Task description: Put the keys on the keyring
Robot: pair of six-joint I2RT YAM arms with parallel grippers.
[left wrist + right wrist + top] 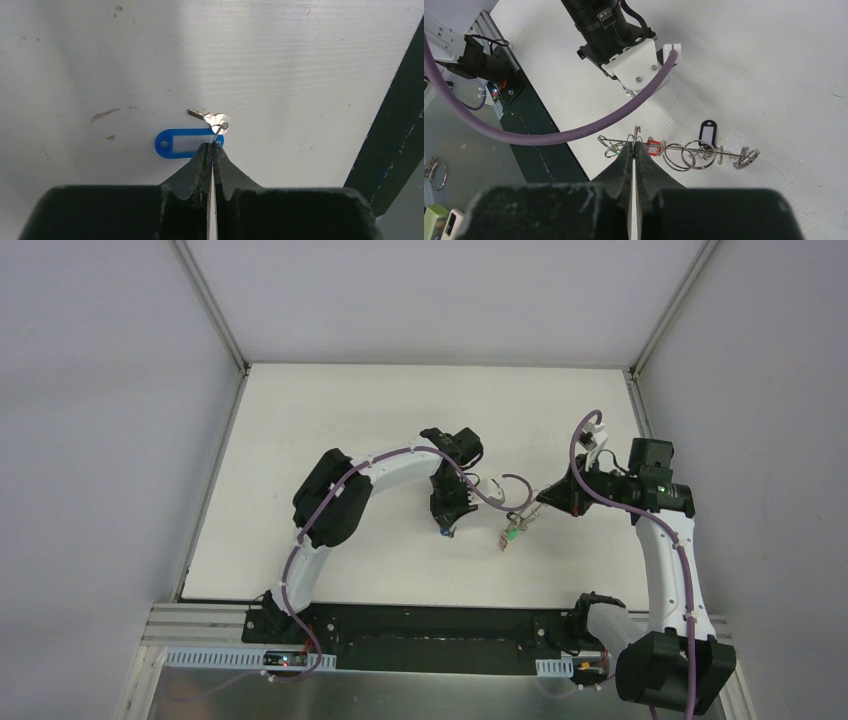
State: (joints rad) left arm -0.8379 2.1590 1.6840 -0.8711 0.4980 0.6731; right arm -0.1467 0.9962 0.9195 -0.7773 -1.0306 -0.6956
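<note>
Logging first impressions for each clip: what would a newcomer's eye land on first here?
The left gripper pinches the small ring of a key with a blue tag, down at the white table. Beside it, the right gripper clamps the wire keyring, already strung with a red tag and a black tag.
</note>
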